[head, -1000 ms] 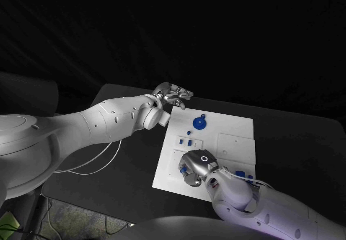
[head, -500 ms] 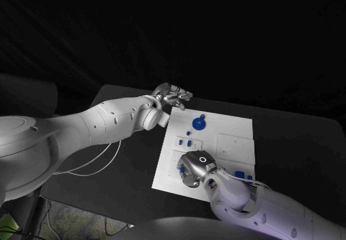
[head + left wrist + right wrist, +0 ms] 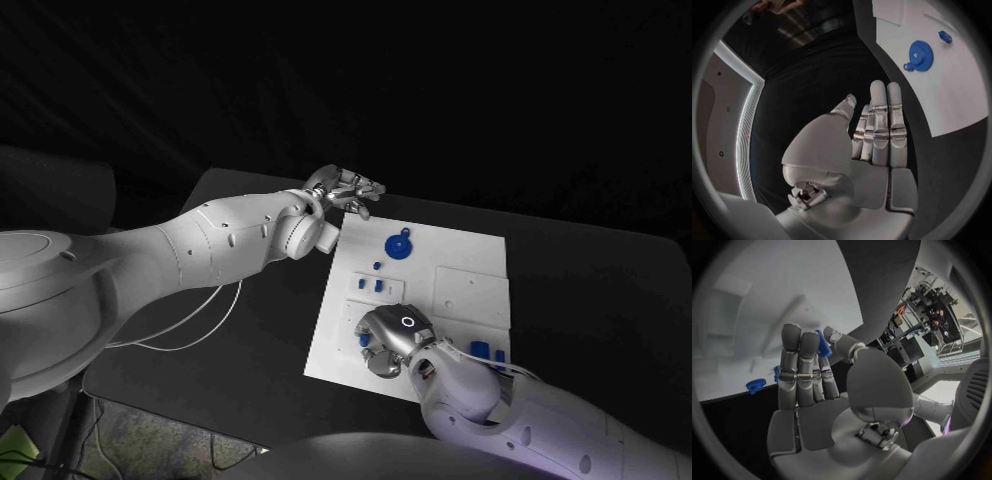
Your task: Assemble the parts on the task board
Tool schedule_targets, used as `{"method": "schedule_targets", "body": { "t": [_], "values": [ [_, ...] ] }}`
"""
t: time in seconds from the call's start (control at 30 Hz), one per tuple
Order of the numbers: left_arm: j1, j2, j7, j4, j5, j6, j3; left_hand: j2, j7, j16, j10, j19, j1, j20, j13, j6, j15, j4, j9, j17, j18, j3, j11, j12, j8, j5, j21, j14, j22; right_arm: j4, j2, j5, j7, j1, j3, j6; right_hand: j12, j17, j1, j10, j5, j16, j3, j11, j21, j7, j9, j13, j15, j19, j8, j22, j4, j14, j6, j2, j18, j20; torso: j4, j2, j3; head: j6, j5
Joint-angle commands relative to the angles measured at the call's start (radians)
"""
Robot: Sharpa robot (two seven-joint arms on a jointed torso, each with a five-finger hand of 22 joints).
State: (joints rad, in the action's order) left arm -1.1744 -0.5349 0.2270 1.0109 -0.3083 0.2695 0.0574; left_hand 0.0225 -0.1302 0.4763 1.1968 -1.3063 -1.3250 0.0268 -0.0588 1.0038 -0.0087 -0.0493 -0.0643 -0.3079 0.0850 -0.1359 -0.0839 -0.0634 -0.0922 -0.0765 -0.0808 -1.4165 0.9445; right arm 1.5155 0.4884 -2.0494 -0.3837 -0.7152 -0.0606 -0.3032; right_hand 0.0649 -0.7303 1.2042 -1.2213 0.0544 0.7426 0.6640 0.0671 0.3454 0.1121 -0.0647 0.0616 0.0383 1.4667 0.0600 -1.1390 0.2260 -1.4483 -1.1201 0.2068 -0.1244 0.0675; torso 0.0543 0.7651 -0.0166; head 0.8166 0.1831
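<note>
The white task board (image 3: 469, 290) lies mid-table. A blue gear (image 3: 400, 245) sits on its far part, with small blue parts (image 3: 371, 286) standing below it. My right hand (image 3: 392, 338) hovers low over the board's near-left area and pinches a small blue part (image 3: 822, 343) between thumb and fingers. Beside that hand a bit of blue (image 3: 364, 341) shows. My left hand (image 3: 346, 190) hangs off the board's far-left corner, fingers straight and holding nothing. In the left wrist view the gear (image 3: 921, 54) and a blue peg (image 3: 944, 36) lie beyond its fingers (image 3: 879, 125).
Two more blue parts (image 3: 489, 351) lie on the board's near-right, close to my right forearm. Another blue piece (image 3: 755, 385) sits at the board's edge in the right wrist view. A white cable (image 3: 188, 330) loops over the black table on the left.
My right hand has crept slightly toward the board's near-left edge. The left hand and the parts have stayed put.
</note>
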Motion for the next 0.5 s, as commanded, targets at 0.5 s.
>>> {"method": "schedule_targets", "body": {
  "t": [0.5],
  "values": [
    [0.0, -0.001, 0.002, 0.0, 0.004, -0.012, -0.001, 0.008, -0.003, -0.001, -0.01, 0.003, -0.001, -0.004, -0.002, -0.009, 0.005, -0.002, 0.001, 0.002, -0.007, 0.005, 0.0, 0.002, -0.001, 0.004, 0.0, 0.006, -0.002, 0.014, 0.007, 0.055, 0.047, 0.004, 0.004, -0.147, 0.01, 0.02, 0.04, 0.121, -0.003, -0.001, -0.094, 0.024, -0.039, -0.012, 0.0, -0.001, -0.016, 0.036, 0.003, 0.035, 0.0, 0.015, 0.082, 0.033, -0.037, -0.021, 0.0002, 0.0, 0.0002, 0.0, 0.001]
  ]
}}
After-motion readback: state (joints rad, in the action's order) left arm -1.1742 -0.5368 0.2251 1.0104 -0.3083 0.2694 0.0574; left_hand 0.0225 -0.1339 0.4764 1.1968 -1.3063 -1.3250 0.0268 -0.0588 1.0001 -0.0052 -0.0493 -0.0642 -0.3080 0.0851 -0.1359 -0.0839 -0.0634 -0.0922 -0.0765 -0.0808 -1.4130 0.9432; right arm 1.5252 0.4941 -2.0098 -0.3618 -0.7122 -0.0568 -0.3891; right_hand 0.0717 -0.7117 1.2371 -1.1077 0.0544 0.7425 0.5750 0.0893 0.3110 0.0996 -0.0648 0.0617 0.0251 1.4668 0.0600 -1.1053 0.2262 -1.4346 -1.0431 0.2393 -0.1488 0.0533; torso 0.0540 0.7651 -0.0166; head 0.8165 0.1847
